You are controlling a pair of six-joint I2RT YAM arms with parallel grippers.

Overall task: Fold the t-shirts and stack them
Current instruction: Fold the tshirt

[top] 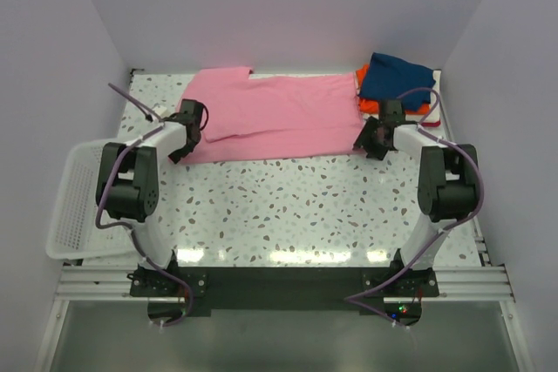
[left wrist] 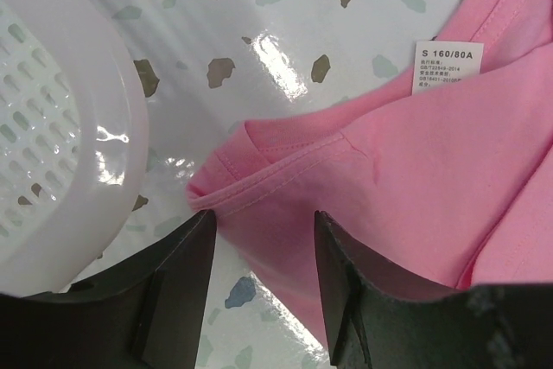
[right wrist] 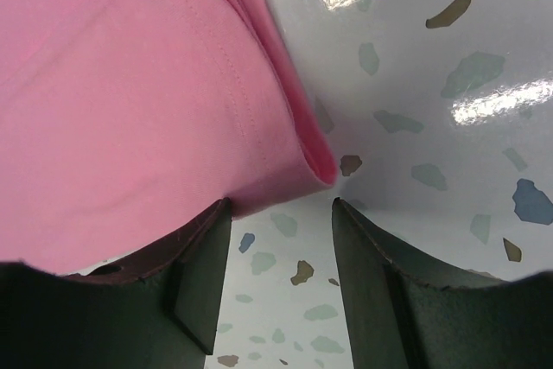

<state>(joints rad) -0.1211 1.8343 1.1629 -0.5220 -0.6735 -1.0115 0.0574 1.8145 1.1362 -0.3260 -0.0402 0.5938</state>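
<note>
Pink shirt (top: pixel 279 115): spread flat at 12 o'clock on the counter (top: pixel 288 206), one sleeve up at 11 o'clock.
Long axis: runs 9 to 3 o'clock in the top view, one near corner by each arm.
Left end effector (left wrist: pixel 262 231): released, jaws apart and holding nothing. A seamed corner of the shirt sits just off the gap at 12 o'clock.
Right end effector (right wrist: pixel 281 213): released too. The other corner lies at 1 o'clock from the gap, just above the right finger.
Nearer arm: neither, I judge. Each hangs over its own corner.
Look: soft, smooth, a few shallow creases. The edge shows doubled layers in the right wrist view. A size label (left wrist: pixel 442 66) shows near the left corner.
Stack (top: pixel 397 80): 2 o'clock, navy on top, touching the shirt's right end.
Basket (top: pixel 74 202): 8 o'clock, on the counter at its left edge.
</note>
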